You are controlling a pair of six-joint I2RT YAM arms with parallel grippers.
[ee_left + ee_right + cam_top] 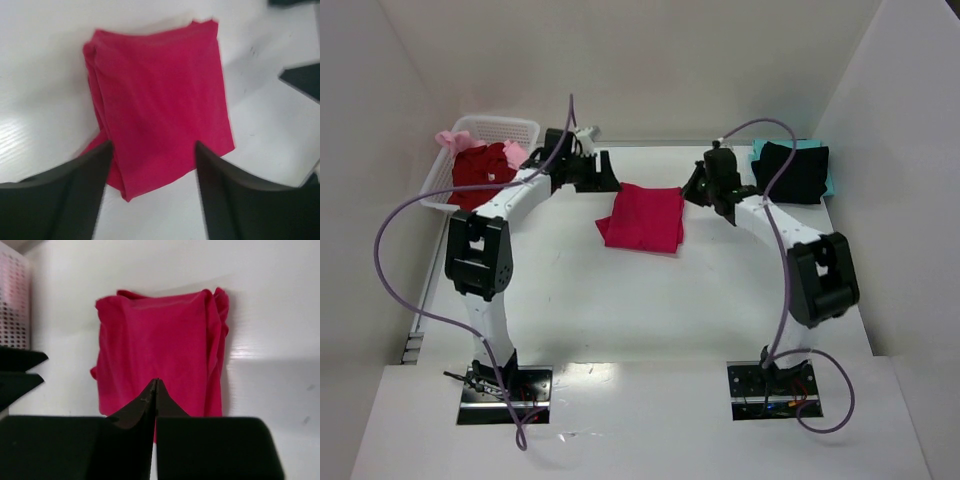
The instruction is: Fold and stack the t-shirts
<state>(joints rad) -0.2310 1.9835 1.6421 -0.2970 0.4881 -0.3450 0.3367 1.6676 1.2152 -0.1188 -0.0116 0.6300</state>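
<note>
Crimson-pink t-shirt [160, 105], folded to a rough rectangle, shows between the spread fingers of the left pincer [152, 145], which is released and holds nothing. The right pincer [154, 382] is clenched, its tips together by the shirt's right edge with no cloth visibly caught. The shirt lies flat mid-bench [640, 320]. Far right, a black t-shirt [792, 170] rests on a teal t-shirt [757, 150]. Far left, a white basket [510, 127] holds a dark red t-shirt [478, 175] and a pale pink t-shirt [448, 139].

Open table [640, 310] nearside of the crimson shirt [642, 218]; basket [500, 121] blocks far-left corner
</note>
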